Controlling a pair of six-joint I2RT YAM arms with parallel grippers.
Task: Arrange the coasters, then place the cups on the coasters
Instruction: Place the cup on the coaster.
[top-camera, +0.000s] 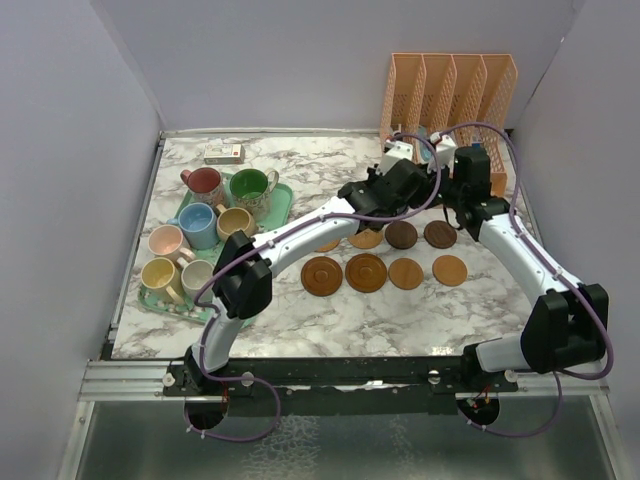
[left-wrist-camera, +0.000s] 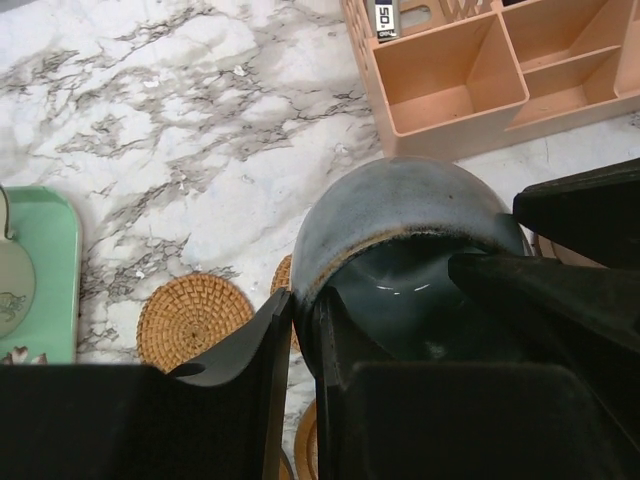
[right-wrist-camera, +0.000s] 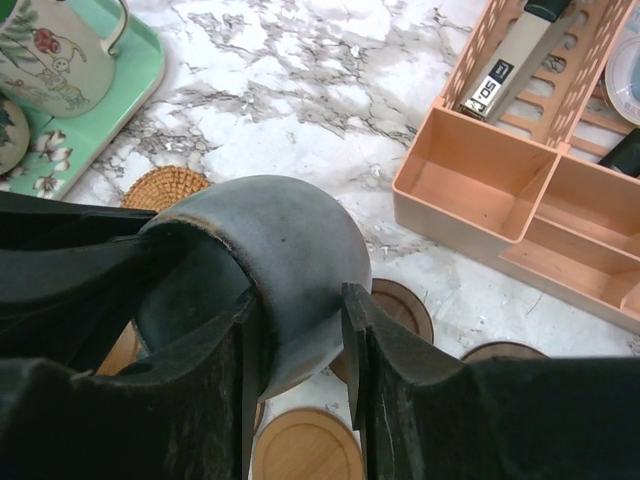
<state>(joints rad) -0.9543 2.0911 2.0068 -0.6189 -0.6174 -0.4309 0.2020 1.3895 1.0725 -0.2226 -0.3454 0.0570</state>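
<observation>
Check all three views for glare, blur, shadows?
Top external: even light, sharp, only faint shadows under the arms. Left wrist: black jaws blurred up close, a glare streak inside the dark mug. Right wrist: jaws and dark mug fill the foreground, soft; orange organizer sharp.

Two white robot arms meet above round brown coasters; seven coloured ceramic mugs stand on a mint-green tray.

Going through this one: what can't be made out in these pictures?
Right wrist view: whether the right gripper already presses the dark grey-teal mug; the seam is in shadow.
Top view: that mug, hidden under both arms; two coasters half covered by the left arm.
Every view: the mug's handle, nowhere in sight.
</observation>
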